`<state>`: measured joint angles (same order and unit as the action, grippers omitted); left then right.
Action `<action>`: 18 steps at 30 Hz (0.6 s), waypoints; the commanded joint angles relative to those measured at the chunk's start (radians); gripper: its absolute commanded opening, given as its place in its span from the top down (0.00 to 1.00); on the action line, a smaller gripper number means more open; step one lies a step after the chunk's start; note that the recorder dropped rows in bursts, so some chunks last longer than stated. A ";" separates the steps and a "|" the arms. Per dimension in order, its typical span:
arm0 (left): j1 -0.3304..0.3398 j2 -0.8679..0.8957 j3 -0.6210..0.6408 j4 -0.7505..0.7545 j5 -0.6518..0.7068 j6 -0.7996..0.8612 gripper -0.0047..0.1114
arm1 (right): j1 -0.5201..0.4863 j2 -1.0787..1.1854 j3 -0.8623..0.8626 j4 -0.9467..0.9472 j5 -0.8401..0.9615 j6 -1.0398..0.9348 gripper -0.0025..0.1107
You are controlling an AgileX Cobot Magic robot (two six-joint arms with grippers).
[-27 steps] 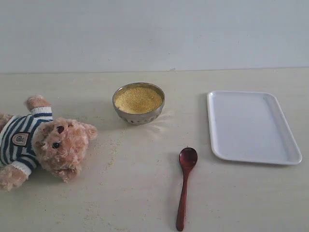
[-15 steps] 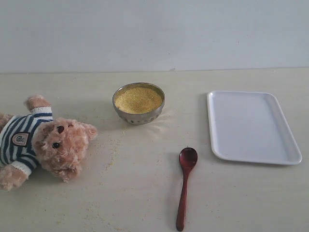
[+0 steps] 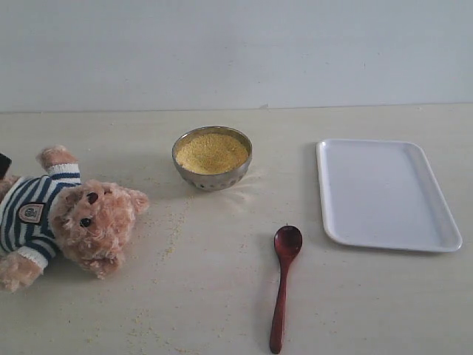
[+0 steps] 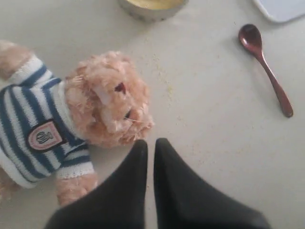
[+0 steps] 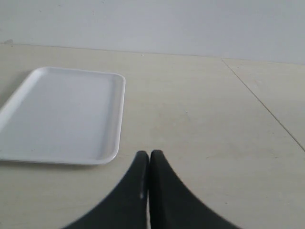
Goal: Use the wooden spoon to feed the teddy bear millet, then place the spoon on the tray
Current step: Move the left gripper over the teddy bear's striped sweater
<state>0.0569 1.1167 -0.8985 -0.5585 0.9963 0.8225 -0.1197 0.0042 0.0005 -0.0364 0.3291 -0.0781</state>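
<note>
Exterior view puts the wooden spoon [image 3: 282, 292] flat on the table [image 3: 185, 296], its scoop end toward the steel bowl [image 3: 213, 180] of millet [image 3: 212, 151]. It lies close to one corner of the tray [image 3: 384, 194] without touching it. The pickup comes first, I'd say. I would open the left gripper, come down across the thin handle near its tail, and lift with the scoop level. That gripper, which hangs by the teddy bear, is closed tight on nothing. So is the right gripper. Bare tabletop separates spoon, bowl and bear. I can't tell how much table lies beyond the handle's tip.
</note>
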 commanded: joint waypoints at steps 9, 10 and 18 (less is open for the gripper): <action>0.000 0.337 -0.045 0.108 -0.196 0.434 0.14 | 0.001 -0.004 -0.001 0.002 -0.008 -0.007 0.97; 0.000 0.352 -0.045 0.100 -0.256 0.454 0.03 | 0.001 -0.004 -0.001 0.002 -0.008 -0.007 0.97; 0.000 0.388 -0.045 0.133 -0.384 0.569 0.01 | 0.001 -0.004 -0.001 0.002 -0.008 -0.007 0.97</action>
<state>0.0569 1.5073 -0.9360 -0.4283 0.6206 1.3740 -0.1197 0.0042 0.0005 -0.0364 0.3291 -0.0781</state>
